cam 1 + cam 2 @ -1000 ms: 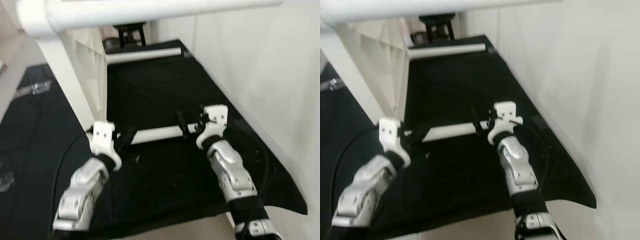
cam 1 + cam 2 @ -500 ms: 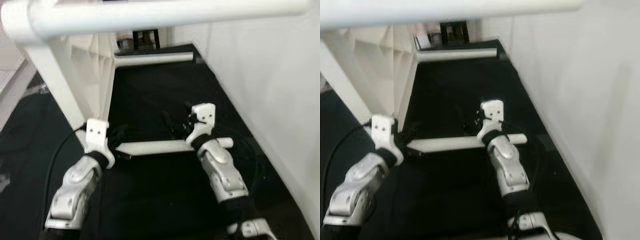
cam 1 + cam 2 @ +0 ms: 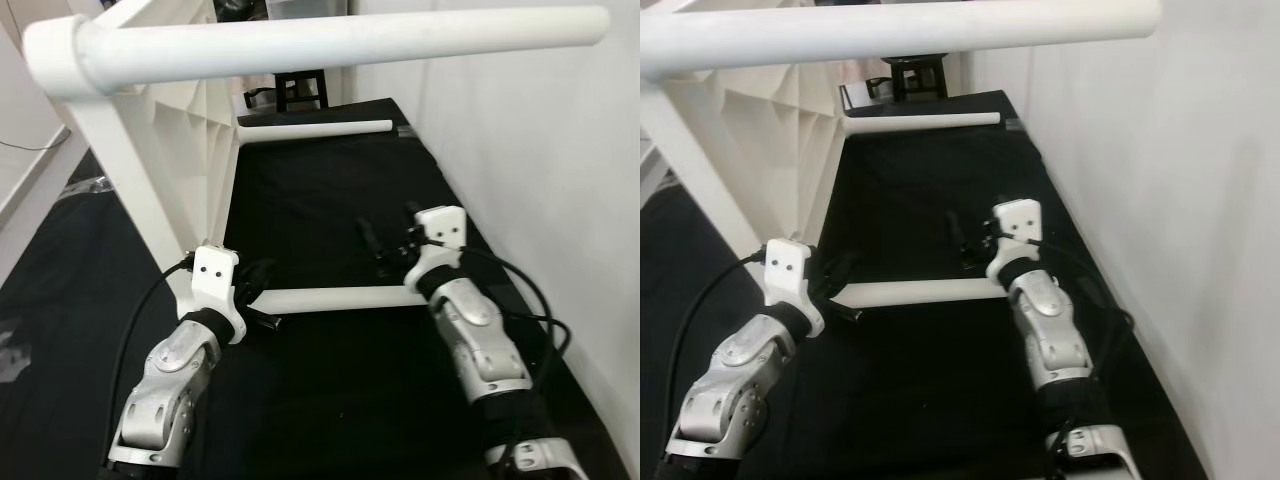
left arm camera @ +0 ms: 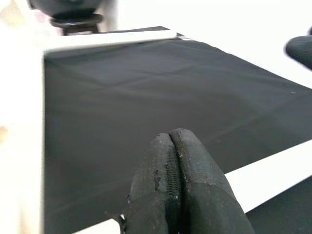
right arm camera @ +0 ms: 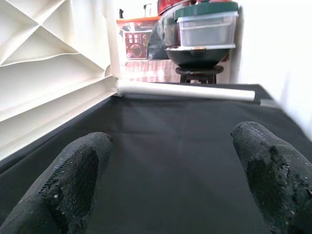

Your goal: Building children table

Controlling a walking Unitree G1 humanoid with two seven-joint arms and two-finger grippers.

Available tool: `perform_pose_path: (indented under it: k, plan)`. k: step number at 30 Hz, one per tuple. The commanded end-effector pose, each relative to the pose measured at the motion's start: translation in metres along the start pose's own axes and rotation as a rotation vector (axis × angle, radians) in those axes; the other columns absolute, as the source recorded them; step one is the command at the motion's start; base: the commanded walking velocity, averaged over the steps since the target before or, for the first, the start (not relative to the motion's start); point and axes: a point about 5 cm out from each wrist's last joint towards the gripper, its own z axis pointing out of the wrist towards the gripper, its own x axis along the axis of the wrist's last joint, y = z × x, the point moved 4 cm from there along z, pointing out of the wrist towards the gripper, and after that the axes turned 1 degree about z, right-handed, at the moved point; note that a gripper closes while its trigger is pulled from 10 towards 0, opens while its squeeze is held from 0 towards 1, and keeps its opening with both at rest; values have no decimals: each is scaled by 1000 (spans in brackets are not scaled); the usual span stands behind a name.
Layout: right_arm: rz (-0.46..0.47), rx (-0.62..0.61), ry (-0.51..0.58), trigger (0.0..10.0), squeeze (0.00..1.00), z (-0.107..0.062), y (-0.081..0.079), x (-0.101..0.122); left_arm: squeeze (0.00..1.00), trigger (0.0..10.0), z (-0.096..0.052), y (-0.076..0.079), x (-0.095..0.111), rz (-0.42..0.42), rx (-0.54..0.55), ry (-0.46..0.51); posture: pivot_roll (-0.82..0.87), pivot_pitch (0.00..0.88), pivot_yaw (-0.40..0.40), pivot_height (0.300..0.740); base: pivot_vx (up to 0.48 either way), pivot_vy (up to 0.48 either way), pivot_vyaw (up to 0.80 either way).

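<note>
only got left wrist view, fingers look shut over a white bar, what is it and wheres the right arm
Observer: It's a white table leg joined to the tabletop's near lower corner; the left gripper is at its left end.
Operator: and the right one
Observer: The right gripper is near the leg's other end, fingers open, pointing past it over the cloth.
Operator: table itself?
Observer: The white tabletop stands on edge at the robot's left, with a far leg and an overhead leg also attached.
</note>
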Motion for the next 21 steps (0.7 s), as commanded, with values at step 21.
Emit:
perform_pose_path:
  k: [21]
  plan:
    - [-1066,-62,346,10000,0,-77,46,152,0,10000,-4,-31,-5,43,128,-7,19,77,43,740,0,0,0]
